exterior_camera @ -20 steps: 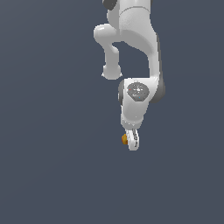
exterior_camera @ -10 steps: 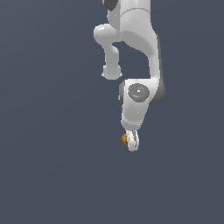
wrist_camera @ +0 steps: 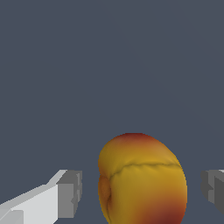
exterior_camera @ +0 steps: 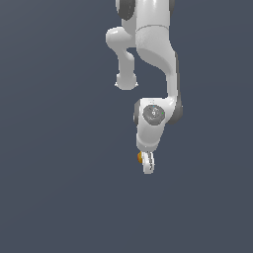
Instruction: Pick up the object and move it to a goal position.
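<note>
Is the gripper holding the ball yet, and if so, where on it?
No. In the wrist view the ball sits between the fingers, with visible gaps on both sides, so the gripper is open around it.

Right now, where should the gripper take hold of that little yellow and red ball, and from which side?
Grip the ball across its widest middle, coming straight down as the gripper already sits. Its rounded sides would likely slip off-centre. Both pads stand apart from it, one on each side, so the fingers look well placed to close.

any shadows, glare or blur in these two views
Exterior view: flat even light, no cast shadow, soft shading on the arm, the ball tiny and coarse. Wrist view: ball sharp, no glare, cropped at the frame edge, fingers blocky.
</note>
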You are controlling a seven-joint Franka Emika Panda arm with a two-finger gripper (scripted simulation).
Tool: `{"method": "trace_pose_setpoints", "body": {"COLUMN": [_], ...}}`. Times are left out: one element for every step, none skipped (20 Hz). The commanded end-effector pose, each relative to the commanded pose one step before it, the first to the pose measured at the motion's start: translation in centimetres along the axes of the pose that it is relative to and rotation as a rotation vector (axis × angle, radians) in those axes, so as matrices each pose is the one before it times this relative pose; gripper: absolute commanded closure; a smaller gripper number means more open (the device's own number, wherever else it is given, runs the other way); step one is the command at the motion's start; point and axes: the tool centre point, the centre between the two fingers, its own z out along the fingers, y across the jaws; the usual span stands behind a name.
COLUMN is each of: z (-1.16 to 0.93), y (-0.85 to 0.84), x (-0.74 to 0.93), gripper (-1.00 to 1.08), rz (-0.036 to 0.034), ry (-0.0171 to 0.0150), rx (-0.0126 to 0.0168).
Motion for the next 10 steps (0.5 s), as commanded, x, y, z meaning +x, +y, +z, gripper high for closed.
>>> {"method": "trace_pose_setpoints", "body": {"z": [0.714,0.106,0.033,-0.001,0.000,0.000,0.000,0.000,0.000,0.000], "y": [-0.057,-0.035,-0.040,-0.017,0.000,0.000,0.000,0.000,0.000,0.000], "x": [-0.020,-0.004,0.001,0.001,0.000,0.000,0.000,0.000,0.000,0.000], "gripper": [-0.92,-0.92,-0.92,-0.92,1.08,1.08,1.08,1.08,1.08,1.08], "rz": [0.00045,0.00000,0.00000,0.00000,0.00000,0.00000,0.00000,0.00000,0.00000,0.00000], "ry": [-0.00022,0.00000,0.00000,0.00000,0.00000,0.00000,0.00000,0.00000,0.00000,0.00000], "rx": [0.00123,0.00000,0.00000,0.00000,0.00000,0.00000,0.00000,0.00000,0.00000,0.00000]}}
